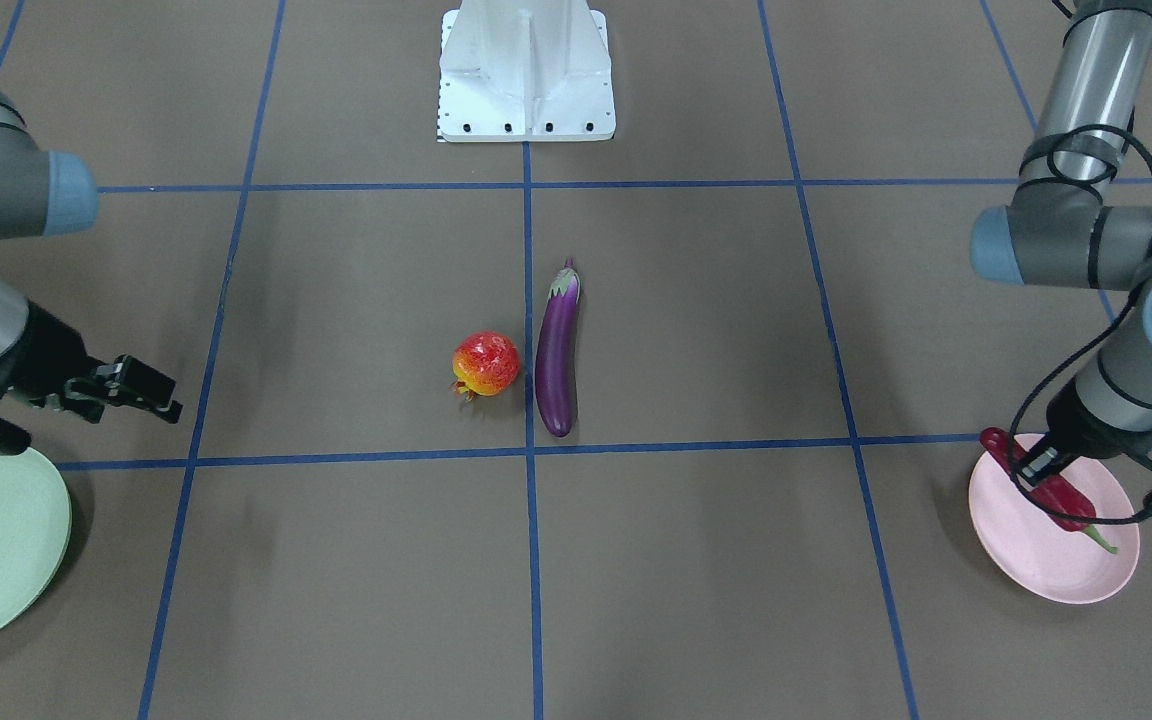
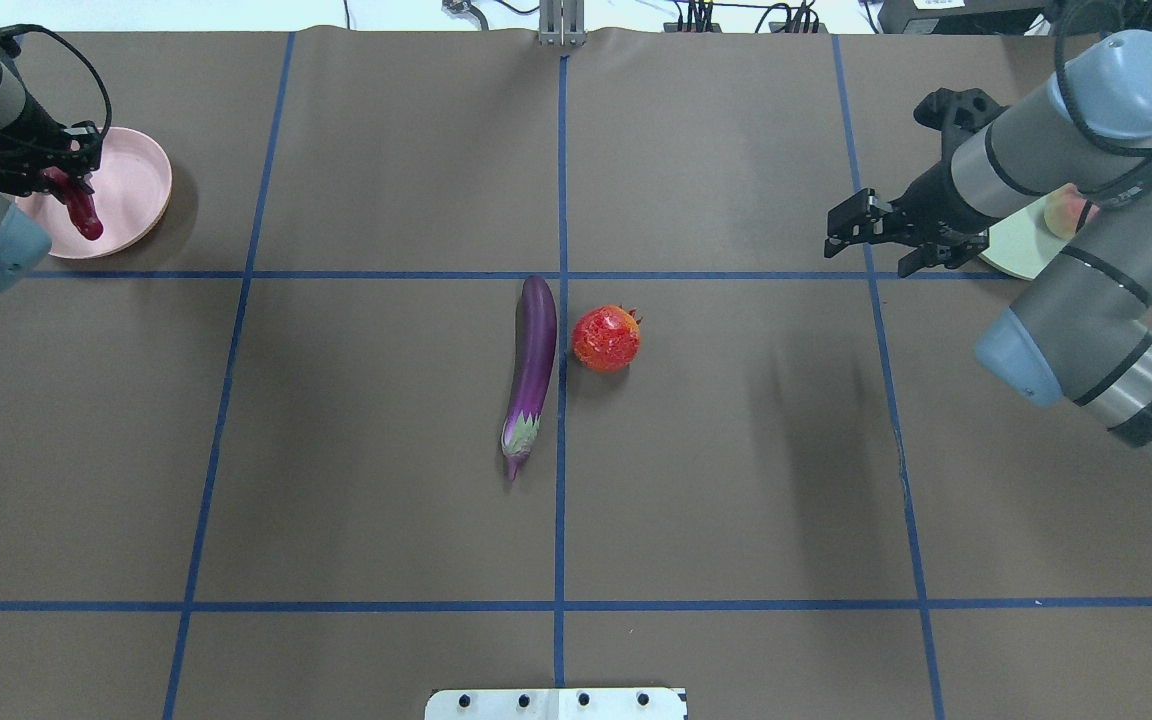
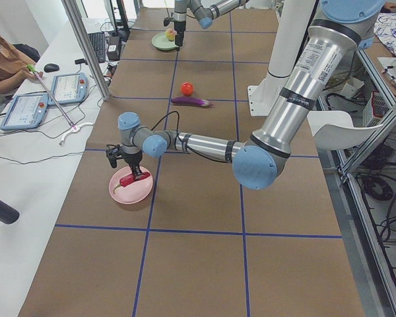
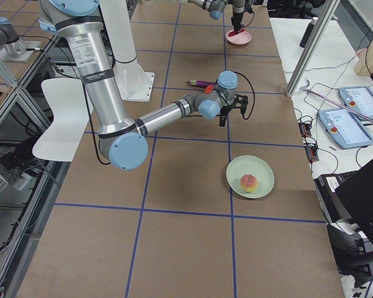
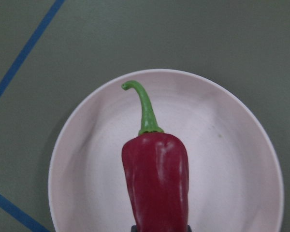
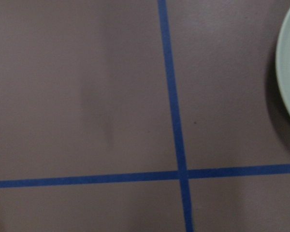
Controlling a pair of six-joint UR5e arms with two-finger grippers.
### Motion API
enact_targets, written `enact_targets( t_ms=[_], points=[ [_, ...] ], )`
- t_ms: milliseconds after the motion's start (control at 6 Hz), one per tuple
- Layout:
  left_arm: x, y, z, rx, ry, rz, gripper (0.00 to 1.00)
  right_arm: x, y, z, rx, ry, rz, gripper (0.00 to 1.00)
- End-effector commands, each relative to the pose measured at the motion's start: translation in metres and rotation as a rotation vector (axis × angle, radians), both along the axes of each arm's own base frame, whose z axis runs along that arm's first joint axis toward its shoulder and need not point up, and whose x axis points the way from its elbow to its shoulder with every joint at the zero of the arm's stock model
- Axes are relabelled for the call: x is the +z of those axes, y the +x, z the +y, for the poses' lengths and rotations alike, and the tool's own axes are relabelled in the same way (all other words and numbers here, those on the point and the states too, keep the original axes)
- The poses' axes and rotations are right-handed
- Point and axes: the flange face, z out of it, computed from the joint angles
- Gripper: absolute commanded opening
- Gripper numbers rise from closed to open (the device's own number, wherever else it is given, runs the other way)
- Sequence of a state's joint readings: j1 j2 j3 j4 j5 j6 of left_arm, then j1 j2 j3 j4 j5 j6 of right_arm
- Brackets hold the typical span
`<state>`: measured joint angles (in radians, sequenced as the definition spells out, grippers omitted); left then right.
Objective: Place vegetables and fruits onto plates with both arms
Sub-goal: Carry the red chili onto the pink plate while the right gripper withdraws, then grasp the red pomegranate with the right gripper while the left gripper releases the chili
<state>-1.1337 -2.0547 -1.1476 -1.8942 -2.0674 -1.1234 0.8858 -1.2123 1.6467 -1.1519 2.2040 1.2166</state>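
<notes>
Left gripper (image 3: 131,168) is loosening its grip on the middle of the chili pepper (image 5: 156,179) and holding it tilted over the pink plate (image 5: 232,145), green stem pointing down toward the plate. Can't tell if the stem tip is actually touching it. Right gripper (image 2: 861,248) is hovering with its fingers apart and nothing between them, just beside the green plate (image 4: 263,166) and above bare table (image 2: 336,450). The peach (image 4: 249,182) is sitting on that green plate. The eggplant (image 2: 534,365) and pomegranate (image 2: 606,339) are lying out in the middle of the table, well apart from both plates. They're side by side with a sliver of a gap, the eggplant running along one of the blue tape lines (image 2: 560,150), which is passing between the two. As for writing, the left arm (image 3: 297,99) is showing some black lettering on its silver tube in the left side view, but it's coming out too small to read.
</notes>
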Motion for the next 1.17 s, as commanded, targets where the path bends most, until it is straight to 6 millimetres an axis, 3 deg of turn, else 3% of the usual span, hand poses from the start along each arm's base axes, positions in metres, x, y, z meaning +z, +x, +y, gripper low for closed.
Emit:
enact_targets(
  t_ms=[0, 167, 500, 667, 1000],
  points=[
    [0.003, 0.000, -0.010, 0.006, -0.006, -0.006, 0.99, -0.069, -0.089, 0.046, 0.098, -0.049, -0.042, 1.00],
    [-0.025, 0.002, -0.022, -0.002, 0.021, 0.015, 1.00, -0.095, -0.118, 0.067, 0.122, -0.089, -0.075, 1.00],
    [-0.036, 0.004, -0.021, 0.002, 0.034, 0.039, 1.00, -0.115, -0.161, 0.093, 0.307, -0.259, -0.111, 1.00],
    [-0.044, 0.004, -0.021, 0.001, 0.044, 0.045, 1.00, -0.114, -0.176, 0.101, 0.386, -0.304, -0.114, 1.00],
    [-0.060, 0.006, -0.018, 0.009, 0.056, 0.070, 1.00, -0.108, -0.198, 0.099, 0.429, -0.371, -0.100, 1.00]
  ],
)
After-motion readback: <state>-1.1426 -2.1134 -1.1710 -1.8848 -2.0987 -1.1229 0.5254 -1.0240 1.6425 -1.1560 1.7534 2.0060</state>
